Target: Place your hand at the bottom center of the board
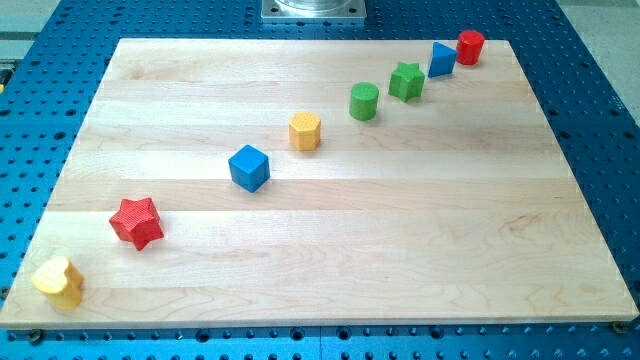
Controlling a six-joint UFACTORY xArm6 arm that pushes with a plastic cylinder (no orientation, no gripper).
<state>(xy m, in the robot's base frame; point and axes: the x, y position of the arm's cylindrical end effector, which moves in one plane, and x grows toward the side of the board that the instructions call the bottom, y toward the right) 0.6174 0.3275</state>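
Yellow heart block (59, 281) sits nearest, at the board's (400, 250) corner; my tip is out of view.

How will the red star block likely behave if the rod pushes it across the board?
The red star sits flat on smooth wood, so it probably slides, not rolls. Off-centre contact on its points may spin it. My tip is not in view.
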